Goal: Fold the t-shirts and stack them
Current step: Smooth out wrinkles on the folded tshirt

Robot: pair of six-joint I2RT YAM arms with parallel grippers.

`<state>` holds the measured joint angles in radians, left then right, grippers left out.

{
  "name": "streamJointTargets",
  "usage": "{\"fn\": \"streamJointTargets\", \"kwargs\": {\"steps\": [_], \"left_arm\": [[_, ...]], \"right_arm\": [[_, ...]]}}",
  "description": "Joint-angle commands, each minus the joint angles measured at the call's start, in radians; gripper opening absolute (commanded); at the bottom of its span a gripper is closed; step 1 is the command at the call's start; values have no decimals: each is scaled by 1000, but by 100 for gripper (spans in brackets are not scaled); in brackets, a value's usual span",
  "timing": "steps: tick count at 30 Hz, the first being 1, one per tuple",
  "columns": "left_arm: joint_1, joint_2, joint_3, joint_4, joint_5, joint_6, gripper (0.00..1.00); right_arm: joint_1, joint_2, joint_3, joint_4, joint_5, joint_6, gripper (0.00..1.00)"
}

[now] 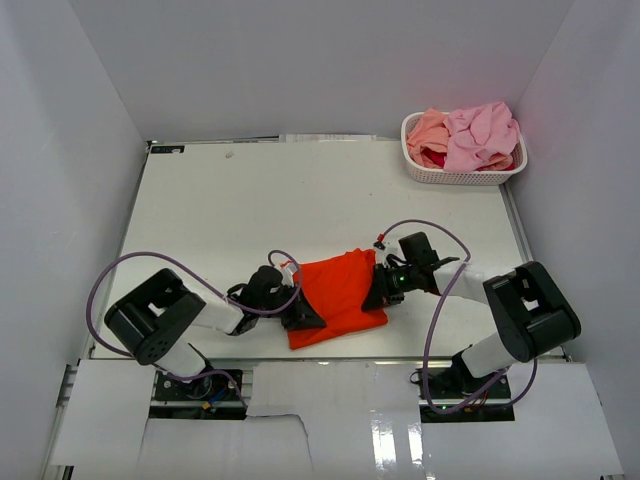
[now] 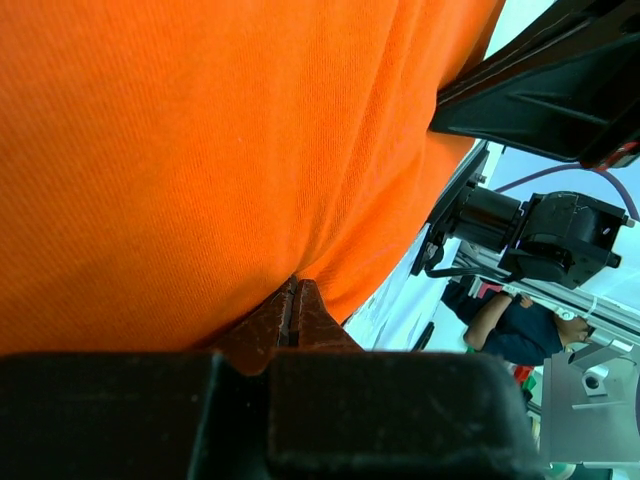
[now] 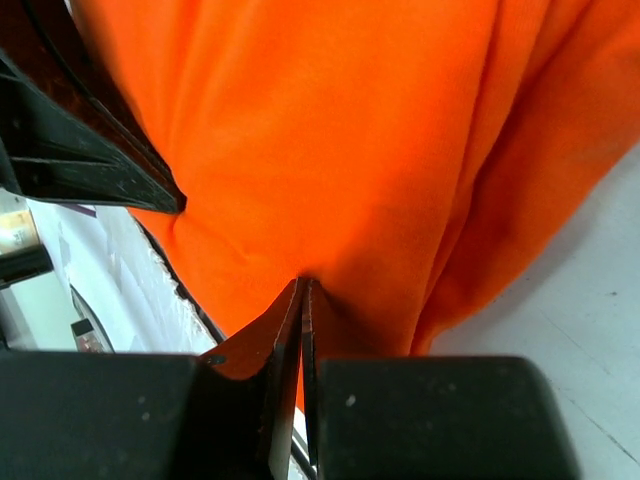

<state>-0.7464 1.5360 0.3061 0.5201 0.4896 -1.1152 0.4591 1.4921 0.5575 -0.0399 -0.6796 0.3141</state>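
With the left gripper (image 1: 303,313) and right gripper (image 1: 383,290) each pinching an edge, the orange t-shirt (image 1: 338,295) looks mid-fold — nothing stacked, the other t-shirts (image 1: 470,135) heaped in the far-right basket (image 1: 460,177).

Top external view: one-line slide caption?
The left pincer and right pincer pinch opposite edges of the orange t-shirt at the near edge of the table; more shirts fill the white basket.
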Motion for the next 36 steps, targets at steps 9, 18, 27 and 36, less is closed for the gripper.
{"fn": "streamJointTargets", "kwargs": {"steps": [9, 18, 27, 36], "left_arm": [[107, 19, -2, -78, 33, 75, 0], [113, 21, 28, -106, 49, 95, 0], [152, -200, 352, -598, -80, 251, 0], [234, -102, 416, -530, 59, 267, 0]], "right_arm": [[41, -101, -154, 29, 81, 82, 8], [49, -112, -148, 28, 89, 85, 8], [61, -89, -127, 28, 94, 85, 8], [70, -90, -120, 29, 97, 88, 8]]}}
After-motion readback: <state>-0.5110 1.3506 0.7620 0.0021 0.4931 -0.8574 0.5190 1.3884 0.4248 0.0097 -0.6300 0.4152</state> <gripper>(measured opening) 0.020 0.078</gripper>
